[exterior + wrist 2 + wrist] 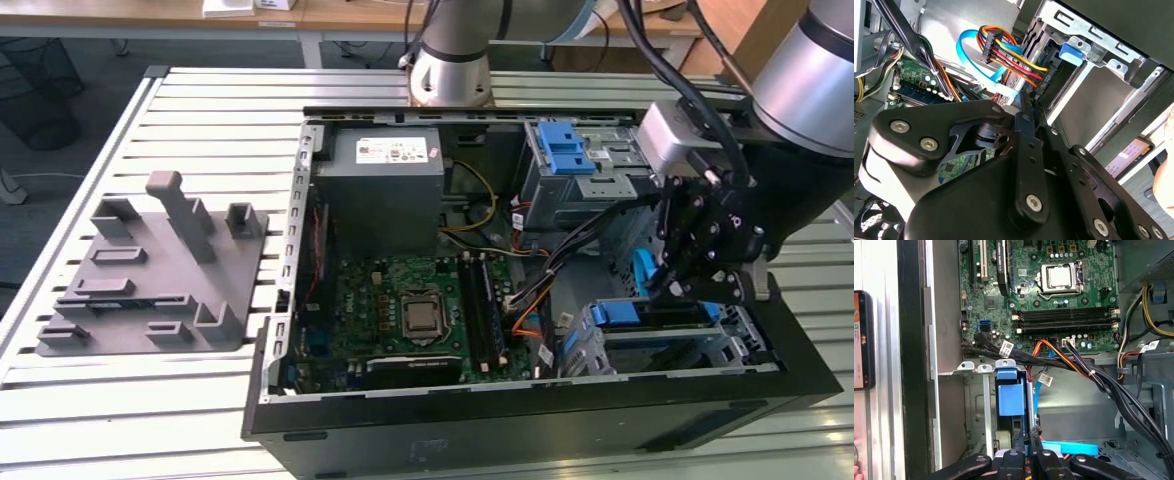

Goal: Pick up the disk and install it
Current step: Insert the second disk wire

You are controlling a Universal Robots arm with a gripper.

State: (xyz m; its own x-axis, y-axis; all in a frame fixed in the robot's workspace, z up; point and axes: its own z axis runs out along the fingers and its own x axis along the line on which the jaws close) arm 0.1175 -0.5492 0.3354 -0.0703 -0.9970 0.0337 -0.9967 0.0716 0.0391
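- Nearest your second wrist view you have the black gripper (1026, 112) linkage, its fingers (1024, 107) drawn narrow, their tips meeting at the edge of the drive bay.
- In the first wrist view, the gripper's (1026, 437) tips stand close together just below the blue tab of the disk (1011, 400), which sits upright in the metal drive cage (985, 405); you cannot tell whether they pinch it.
- In the exterior view, you see the gripper (681, 290) low inside the open computer case (534, 420), at the cage on that view's right.
- The motherboard (414, 310) lies beside it, with orange and blue cables (999, 50) between.
- A grey fixture plate (154, 270) sits well apart on the slatted table (80, 400).
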